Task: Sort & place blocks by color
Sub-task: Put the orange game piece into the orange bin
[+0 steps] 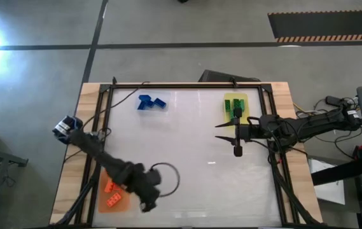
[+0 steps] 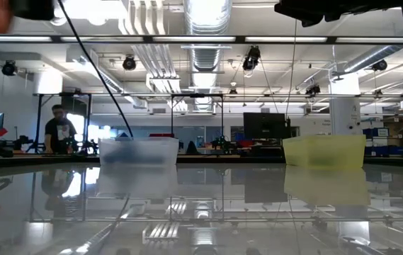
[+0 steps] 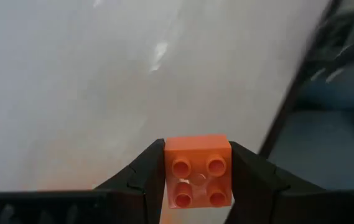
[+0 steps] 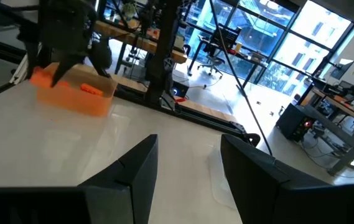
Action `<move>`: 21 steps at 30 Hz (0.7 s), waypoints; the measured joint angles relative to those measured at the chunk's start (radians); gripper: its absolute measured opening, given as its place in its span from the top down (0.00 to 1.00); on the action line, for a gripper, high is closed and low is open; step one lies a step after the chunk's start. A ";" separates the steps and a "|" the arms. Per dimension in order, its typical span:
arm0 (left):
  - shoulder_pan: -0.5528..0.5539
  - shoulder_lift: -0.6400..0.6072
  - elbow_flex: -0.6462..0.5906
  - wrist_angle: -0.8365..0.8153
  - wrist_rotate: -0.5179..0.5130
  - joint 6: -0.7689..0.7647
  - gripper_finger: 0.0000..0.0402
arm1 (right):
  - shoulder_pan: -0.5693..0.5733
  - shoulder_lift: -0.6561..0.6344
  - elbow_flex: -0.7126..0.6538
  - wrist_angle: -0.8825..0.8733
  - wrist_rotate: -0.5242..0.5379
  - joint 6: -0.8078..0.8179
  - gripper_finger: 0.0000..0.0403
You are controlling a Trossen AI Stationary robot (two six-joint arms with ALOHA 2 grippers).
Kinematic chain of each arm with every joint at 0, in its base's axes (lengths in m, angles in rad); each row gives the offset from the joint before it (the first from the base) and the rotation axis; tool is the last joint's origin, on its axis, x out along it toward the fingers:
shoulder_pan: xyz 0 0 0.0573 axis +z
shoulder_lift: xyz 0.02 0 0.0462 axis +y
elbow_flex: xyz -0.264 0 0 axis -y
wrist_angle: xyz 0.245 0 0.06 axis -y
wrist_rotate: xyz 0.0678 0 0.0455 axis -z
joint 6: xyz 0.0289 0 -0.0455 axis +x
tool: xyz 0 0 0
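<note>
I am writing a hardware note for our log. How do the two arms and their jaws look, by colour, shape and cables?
Both arms are dark, nearly black, built of thick jointed segments. The left gripper has two black, wedge-shaped jaws with smooth matte faces. The right gripper has the same broad black jaws, tapering toward the tips. A thin black cable loops beside the left arm, and dark cables run along the right arm. White labels are visible near both arms' bases.

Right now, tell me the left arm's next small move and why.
Probably move the left gripper over the orange mat and open it. Its fingers are shut on an orange block, and the high view places it just right of the orange mat where other orange blocks already lie. The right gripper waits open beside the green blocks.
</note>
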 joint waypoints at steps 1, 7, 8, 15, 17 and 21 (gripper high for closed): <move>-0.023 0.000 0.007 -0.054 -0.010 -0.032 0.68 | 0.000 0.000 0.000 0.000 0.000 0.000 0.59; -0.141 0.000 -0.015 -0.353 -0.034 -0.301 0.68 | 0.000 0.000 0.000 0.000 0.000 0.002 0.59; -0.153 0.000 -0.023 -0.376 -0.035 -0.333 0.67 | 0.000 0.000 0.000 0.000 0.000 0.002 0.59; -0.173 -0.016 -0.092 -0.398 -0.022 -0.403 0.67 | 0.000 0.000 0.000 0.004 0.000 0.003 0.59; -0.173 -0.016 -0.107 -0.397 -0.008 -0.410 0.67 | 0.000 0.000 0.000 0.004 0.000 0.004 0.59; -0.173 -0.016 -0.137 -0.395 0.018 -0.438 0.66 | 0.000 0.000 0.000 0.004 0.000 0.005 0.59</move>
